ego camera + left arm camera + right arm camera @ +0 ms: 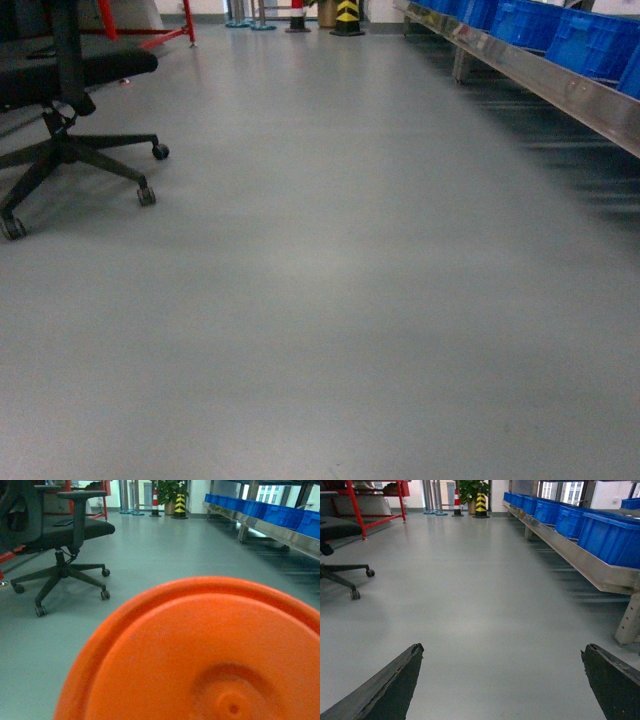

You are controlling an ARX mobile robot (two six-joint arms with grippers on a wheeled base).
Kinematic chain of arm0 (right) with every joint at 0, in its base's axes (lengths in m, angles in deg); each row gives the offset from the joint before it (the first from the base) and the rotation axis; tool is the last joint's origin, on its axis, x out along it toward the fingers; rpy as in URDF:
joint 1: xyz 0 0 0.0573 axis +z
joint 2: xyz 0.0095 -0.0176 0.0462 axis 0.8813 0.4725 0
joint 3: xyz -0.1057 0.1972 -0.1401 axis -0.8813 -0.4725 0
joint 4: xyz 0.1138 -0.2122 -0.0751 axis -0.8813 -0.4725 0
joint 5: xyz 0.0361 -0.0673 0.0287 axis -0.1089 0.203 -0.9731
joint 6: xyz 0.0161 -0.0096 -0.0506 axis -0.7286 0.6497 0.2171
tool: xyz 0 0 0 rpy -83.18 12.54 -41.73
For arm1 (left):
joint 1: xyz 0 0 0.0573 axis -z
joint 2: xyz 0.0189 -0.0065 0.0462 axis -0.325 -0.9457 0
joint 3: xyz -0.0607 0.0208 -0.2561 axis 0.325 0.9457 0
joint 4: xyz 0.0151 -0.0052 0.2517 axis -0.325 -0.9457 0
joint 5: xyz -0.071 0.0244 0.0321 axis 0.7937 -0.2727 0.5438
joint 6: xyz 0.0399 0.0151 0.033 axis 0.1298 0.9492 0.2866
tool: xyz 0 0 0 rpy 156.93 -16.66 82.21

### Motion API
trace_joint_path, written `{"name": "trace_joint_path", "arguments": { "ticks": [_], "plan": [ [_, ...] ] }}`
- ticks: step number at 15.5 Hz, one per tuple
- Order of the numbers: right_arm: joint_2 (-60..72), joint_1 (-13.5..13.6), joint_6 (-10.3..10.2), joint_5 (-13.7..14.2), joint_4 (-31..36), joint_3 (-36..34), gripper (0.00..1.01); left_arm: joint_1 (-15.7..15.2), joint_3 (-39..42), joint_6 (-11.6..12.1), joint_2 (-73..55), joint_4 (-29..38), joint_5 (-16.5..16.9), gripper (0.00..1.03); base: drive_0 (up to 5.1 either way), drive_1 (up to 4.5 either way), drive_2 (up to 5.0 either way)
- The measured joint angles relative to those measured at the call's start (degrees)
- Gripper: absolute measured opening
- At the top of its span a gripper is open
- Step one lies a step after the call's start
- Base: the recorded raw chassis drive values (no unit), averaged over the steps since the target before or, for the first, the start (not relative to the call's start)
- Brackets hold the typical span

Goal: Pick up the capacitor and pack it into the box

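Open floor [330,300] ahead; office chair [60,120] left, blue bins [560,35] right.

Only the right pincer [502,680] is visible as robot hardware, in the right wrist-mounted view. It consists of two fingers [385,690], each a dark grey to black wedge-shaped plate that tapers toward a blunt tip. The surface is matte, and the edges appear rough and slightly chipped. No cables, screws or markings can be made out on either finger. The head view shows no part of the arms or base, and the left wrist-mounted view shows no pincer parts.
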Motion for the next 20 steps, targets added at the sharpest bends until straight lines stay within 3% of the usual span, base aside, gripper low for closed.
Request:
{"name": "trace_joint_path", "arguments": {
  "ticks": [20],
  "plan": [
    [0.00,0.00,0.00,-0.02,0.04,0.00,0.98,0.00,0.00,0.00,0.00,0.11,-0.02,0.43,-5.0,2.44,2.4]
  ]
}}
